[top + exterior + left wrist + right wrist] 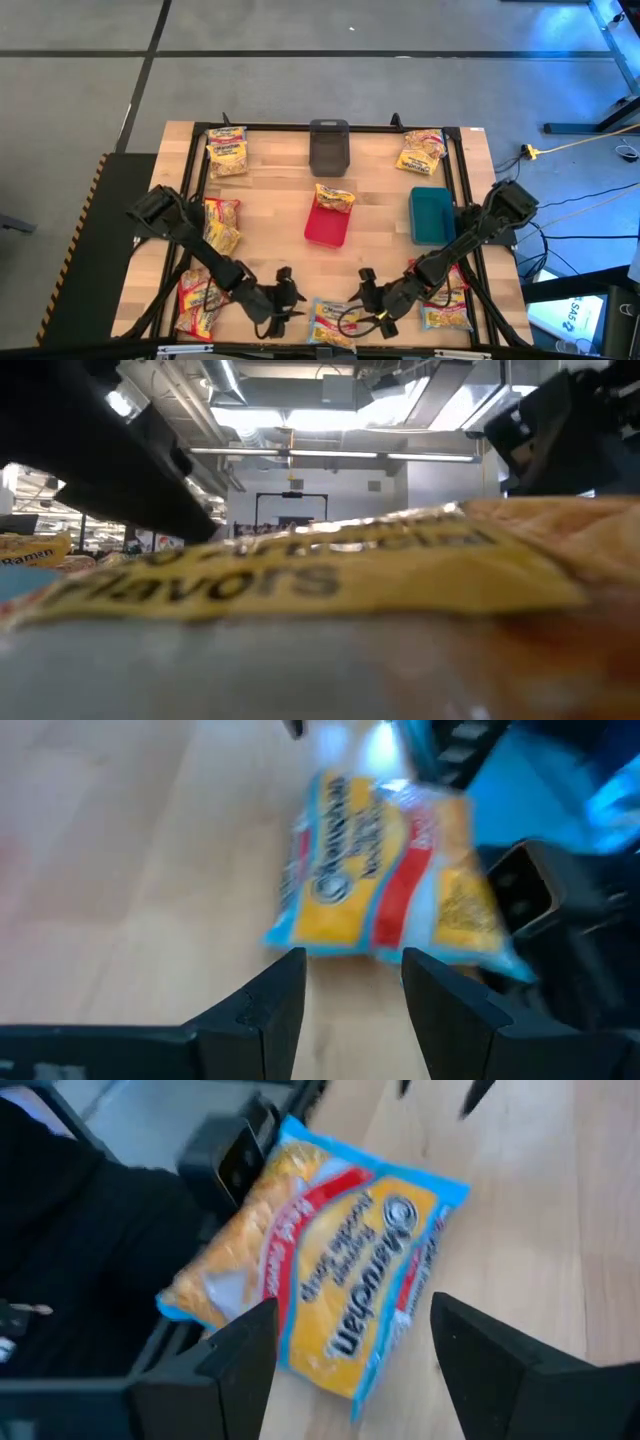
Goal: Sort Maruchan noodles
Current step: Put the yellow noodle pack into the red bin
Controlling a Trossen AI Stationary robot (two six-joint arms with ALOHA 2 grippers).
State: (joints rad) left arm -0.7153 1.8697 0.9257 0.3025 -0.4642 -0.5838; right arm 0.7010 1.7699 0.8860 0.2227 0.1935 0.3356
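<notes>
A yellow Maruchan noodle packet (333,322) with a blue edge and a red stripe lies at the middle of the table's near edge. It fills the foreground of the low view (300,580). My left gripper (286,297) stands open just left of it, its fingers (280,1005) short of the packet (385,885). From the right, my right gripper (368,295) faces the same packet (330,1280), open, a finger (240,1355) on either side of its far right corner without plain contact. Another packet (335,198) rests on the red bin (326,230).
A grey bin (329,147) stands at the far middle and a teal bin (431,215) at the right. More packets lie at the far left (228,152), far right (420,152), left (222,222), near left (200,300) and near right (445,310). A black camera mount (235,1160) sits beside the near packet.
</notes>
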